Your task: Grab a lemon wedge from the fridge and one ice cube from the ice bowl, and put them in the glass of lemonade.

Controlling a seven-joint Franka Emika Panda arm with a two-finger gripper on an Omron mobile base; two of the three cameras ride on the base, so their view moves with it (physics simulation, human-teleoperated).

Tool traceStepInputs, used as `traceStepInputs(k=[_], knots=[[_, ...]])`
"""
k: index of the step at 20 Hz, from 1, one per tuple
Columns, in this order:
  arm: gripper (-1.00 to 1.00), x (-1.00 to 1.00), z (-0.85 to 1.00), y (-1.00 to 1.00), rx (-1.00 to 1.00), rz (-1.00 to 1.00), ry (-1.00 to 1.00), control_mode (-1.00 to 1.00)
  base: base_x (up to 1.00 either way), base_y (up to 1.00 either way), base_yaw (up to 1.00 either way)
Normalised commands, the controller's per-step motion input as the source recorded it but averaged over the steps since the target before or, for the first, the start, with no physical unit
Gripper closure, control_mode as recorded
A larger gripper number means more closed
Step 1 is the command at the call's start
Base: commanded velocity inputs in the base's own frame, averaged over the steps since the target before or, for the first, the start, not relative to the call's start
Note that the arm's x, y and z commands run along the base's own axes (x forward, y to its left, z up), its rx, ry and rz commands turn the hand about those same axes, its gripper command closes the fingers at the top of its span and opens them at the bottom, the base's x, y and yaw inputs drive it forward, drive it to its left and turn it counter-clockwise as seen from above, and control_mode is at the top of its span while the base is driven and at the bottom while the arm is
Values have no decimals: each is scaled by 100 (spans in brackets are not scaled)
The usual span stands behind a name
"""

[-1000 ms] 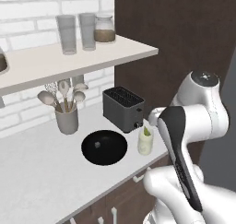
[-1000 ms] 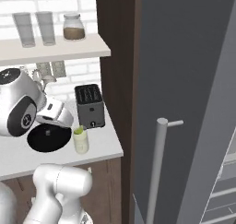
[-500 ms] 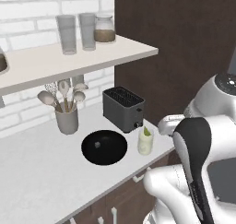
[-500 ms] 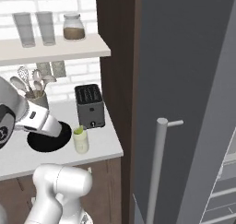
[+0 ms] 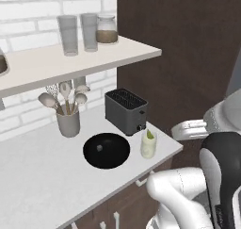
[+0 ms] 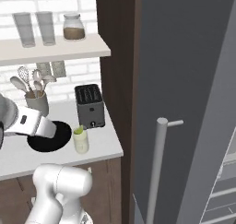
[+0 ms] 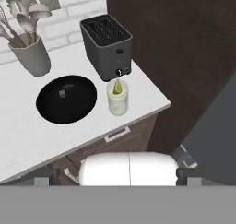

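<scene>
Below and ahead of your gripper (image 7: 118,184), whose two dark finger tips stand wide apart and hold nothing, the small tumbler of pale yellow lemonade (image 7: 117,98) stands on the white counter (image 7: 27,135). You see the tiny yellow-green lemon wedge (image 7: 118,86) resting in its top. Just left of the tumbler lies the shallow round black ice bowl (image 7: 67,98) with one cube (image 7: 62,93) inside. Behind stands the dark toaster (image 7: 107,45). The tall grey fridge (image 6: 193,80) rises at the right.

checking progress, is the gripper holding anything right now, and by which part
Nothing is held. The lemon wedge sits in the glass of lemonade, and an ice cube lies in the ice bowl.
</scene>
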Motion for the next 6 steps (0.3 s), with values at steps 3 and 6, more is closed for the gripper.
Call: traceStepInputs(k=[3,6], knots=[[-100,8,29,-22,3,16,-11,-100,0,0,0],[-100,27,9,-17,0,13,-8,-100,0,0,0]])
